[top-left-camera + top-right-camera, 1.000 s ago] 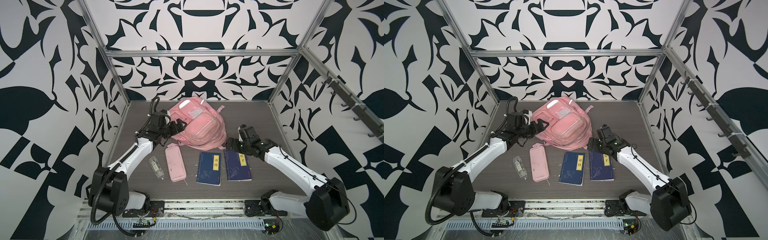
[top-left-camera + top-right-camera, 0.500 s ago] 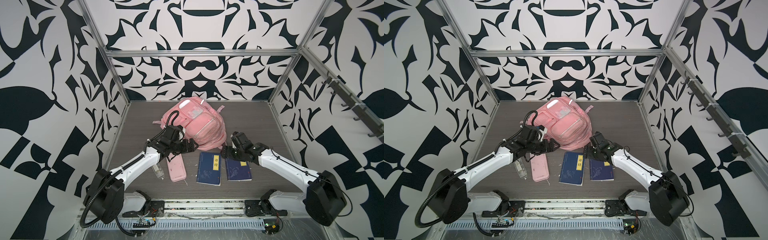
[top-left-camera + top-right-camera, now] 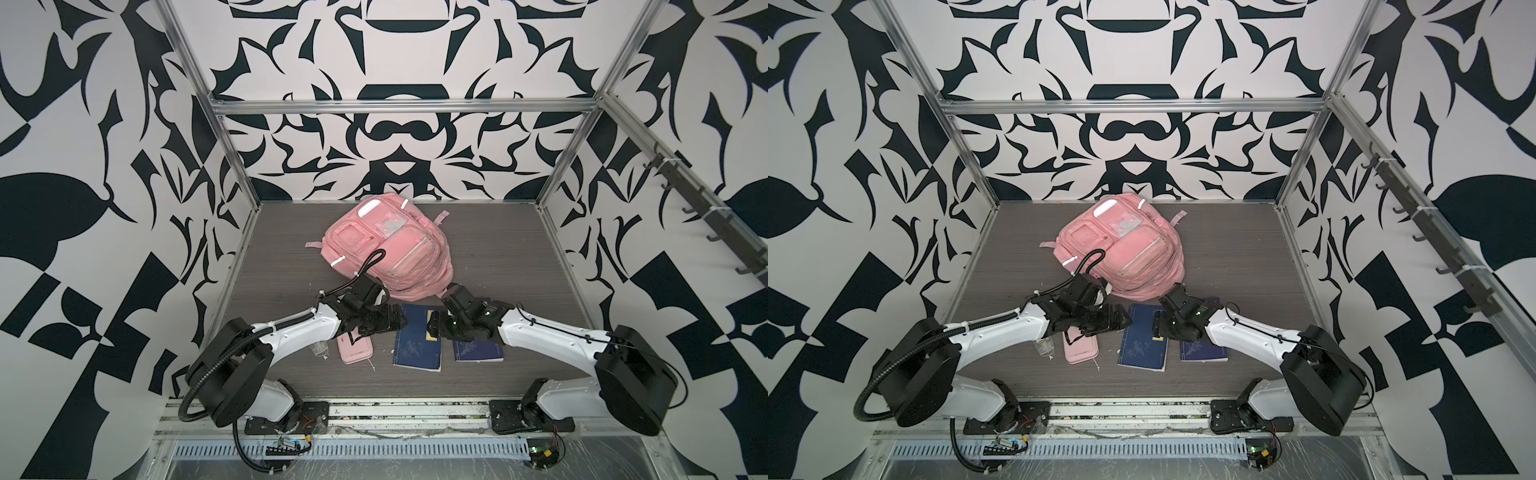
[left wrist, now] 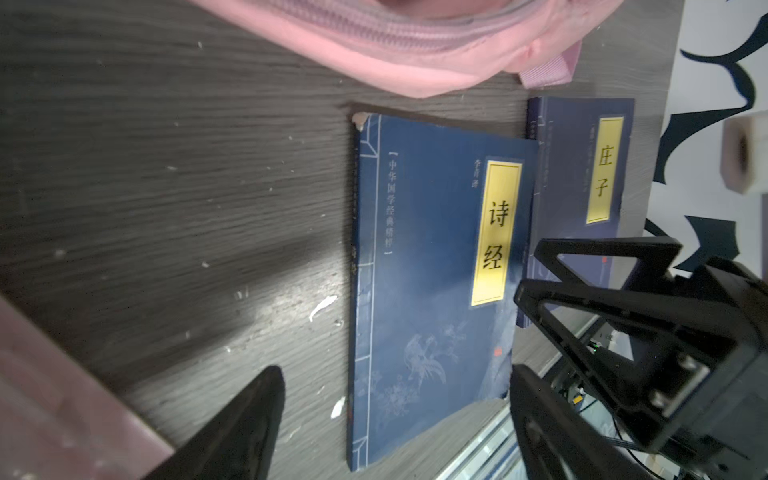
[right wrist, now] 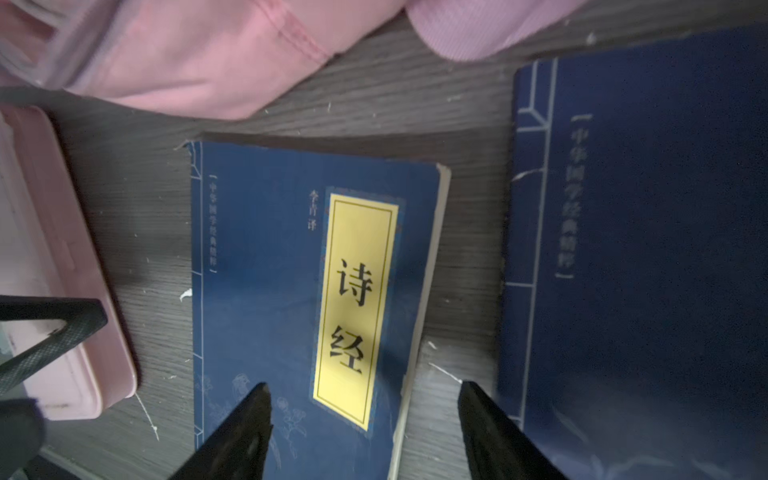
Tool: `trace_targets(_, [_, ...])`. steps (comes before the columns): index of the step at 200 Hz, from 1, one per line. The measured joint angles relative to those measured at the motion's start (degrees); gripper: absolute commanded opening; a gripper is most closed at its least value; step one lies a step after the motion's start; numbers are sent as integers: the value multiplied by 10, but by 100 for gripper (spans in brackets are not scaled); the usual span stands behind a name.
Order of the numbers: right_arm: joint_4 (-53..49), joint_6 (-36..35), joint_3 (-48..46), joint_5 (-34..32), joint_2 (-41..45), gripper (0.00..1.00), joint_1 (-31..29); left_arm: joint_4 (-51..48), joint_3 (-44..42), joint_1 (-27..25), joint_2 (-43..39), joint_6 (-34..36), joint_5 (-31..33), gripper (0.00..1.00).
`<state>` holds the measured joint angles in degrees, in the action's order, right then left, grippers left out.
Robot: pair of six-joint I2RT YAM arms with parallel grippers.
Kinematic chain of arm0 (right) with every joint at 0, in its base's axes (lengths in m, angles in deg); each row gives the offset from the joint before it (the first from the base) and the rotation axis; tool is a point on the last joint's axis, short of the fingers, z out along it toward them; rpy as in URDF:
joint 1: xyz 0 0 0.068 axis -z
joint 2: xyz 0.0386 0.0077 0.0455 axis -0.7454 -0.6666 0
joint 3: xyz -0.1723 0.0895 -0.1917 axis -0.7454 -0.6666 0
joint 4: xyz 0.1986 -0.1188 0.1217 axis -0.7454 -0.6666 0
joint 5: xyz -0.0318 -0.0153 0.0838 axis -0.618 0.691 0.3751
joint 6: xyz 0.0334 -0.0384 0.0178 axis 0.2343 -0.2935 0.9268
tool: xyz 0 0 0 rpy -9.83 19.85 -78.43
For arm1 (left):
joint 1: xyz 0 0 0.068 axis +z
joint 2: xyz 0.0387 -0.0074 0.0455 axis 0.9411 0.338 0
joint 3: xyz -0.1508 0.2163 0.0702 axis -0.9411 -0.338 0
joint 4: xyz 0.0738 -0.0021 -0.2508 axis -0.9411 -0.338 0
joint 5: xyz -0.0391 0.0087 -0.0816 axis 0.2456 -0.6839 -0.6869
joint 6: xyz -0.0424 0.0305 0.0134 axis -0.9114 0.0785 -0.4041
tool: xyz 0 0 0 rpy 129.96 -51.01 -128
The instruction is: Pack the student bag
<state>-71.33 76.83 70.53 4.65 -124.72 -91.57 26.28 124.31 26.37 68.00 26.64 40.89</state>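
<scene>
Legible on blue book (image 5: pixel 257 270): yellow label (image 5: pixel 357 299) 诗经. On second blue book (image 4: pixel 561 187) alongside: 庄子. Student bag (image 3: pixel 386 245) flat on table (image 3: pixel 498 257), just behind both books. Pink pencil case (image 5: pixel 54 270) beside first book. Left gripper (image 4: pixel 395 374) and right gripper (image 5: pixel 363 386) spread wide, empty, crowding over first book.

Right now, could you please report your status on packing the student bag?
Left pincer and right pincer open, both over one blue book. Student bag lies just behind. Pincers crowd each other.
</scene>
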Motion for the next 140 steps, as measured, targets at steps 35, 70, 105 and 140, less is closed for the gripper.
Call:
trace_targets(35, [3,7,0,0,-34,61,-3,18,0,-14,41,-6,-12,79])
trace_targets(70, [3,10,0,-1,-35,55,-3,29,0,-23,57,-14,-16,72])
trace_targets(105, [3,12,-1,0,-35,40,-3,49,1,-24,70,-17,-26,68])
trace_targets(140, [3,12,-9,0,-35,29,-3,62,4,-26,80,-17,-35,66])
